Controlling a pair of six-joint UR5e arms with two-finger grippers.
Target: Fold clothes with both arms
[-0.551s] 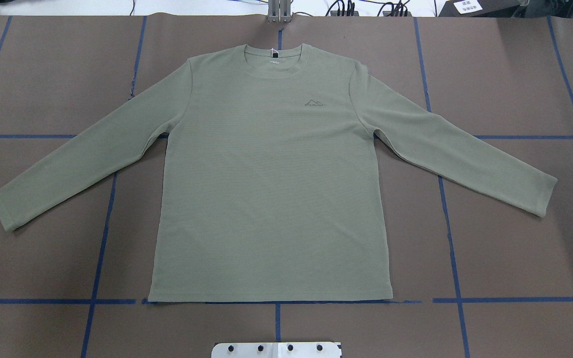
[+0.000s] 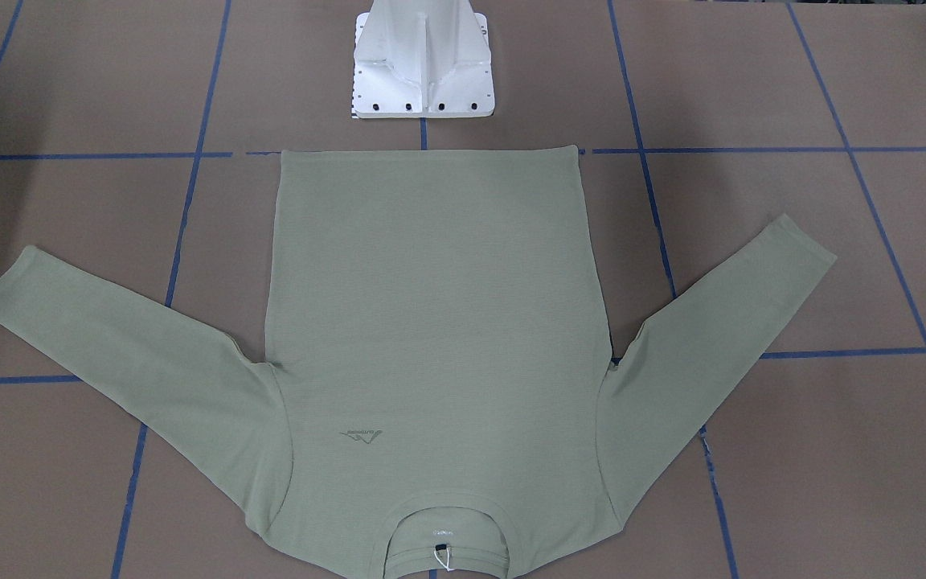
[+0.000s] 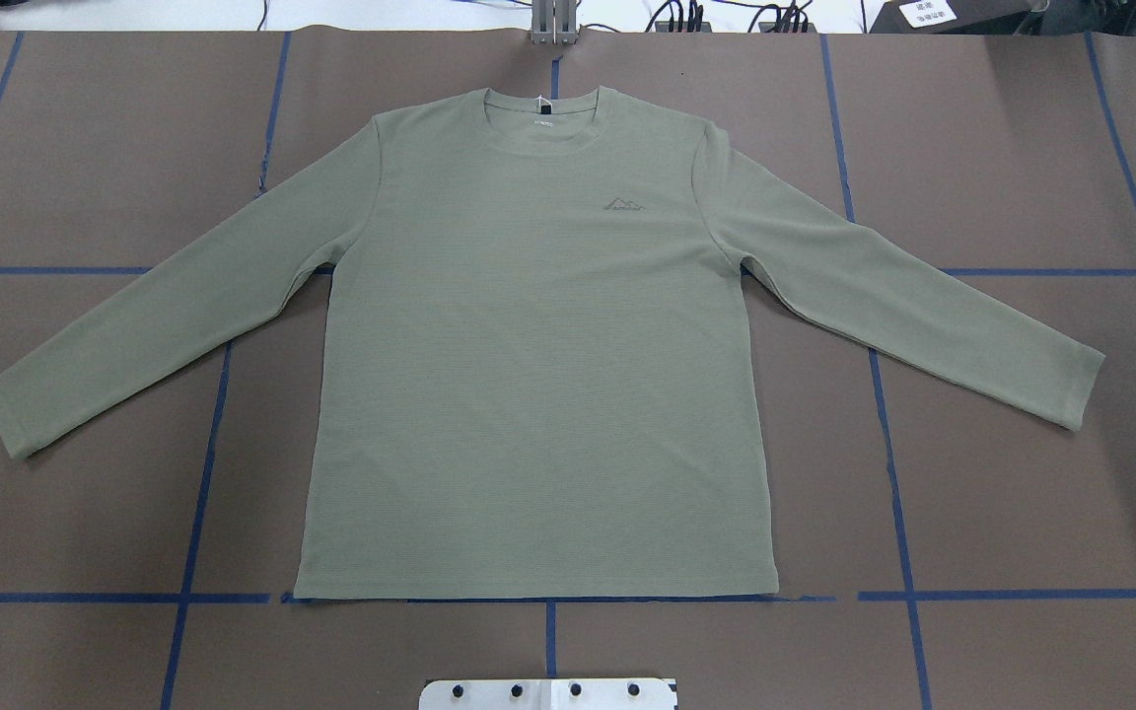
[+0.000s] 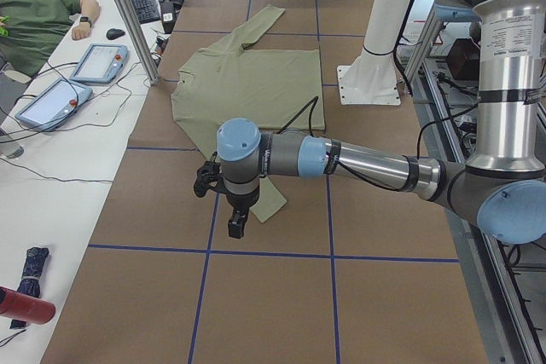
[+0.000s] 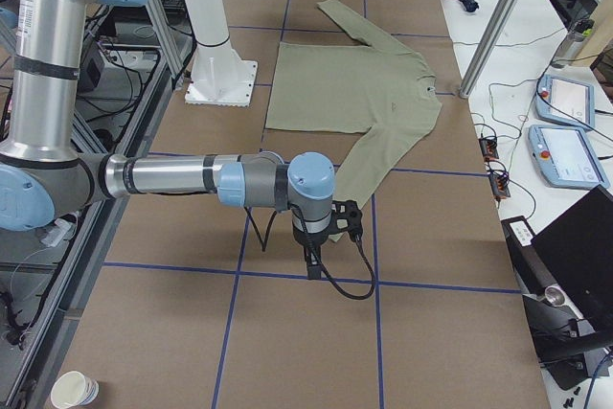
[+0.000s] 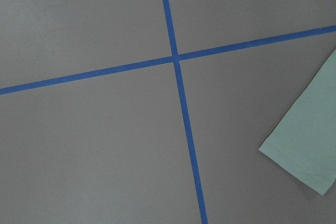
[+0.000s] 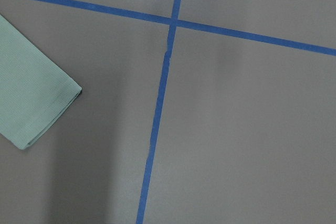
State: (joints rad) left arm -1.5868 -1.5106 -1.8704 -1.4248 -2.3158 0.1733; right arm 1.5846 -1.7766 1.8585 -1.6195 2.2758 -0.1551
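exterior left: left arm (image 4: 341,159) perhaps over cuff (image 4: 273,204)

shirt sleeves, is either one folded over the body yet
No, the shirt lies flat with both sleeves spread out to its sides.

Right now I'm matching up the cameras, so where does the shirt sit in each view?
Front-facing: shirt centre, collar at bottom edge.
Overhead: shirt centre, collar at top.
Exterior left: shirt upper middle.
Exterior right: shirt upper middle.
Left wrist: only a cuff, right edge.
Right wrist: only a cuff, left edge.
Landmark: white base beside the hem, in all four exterior views.
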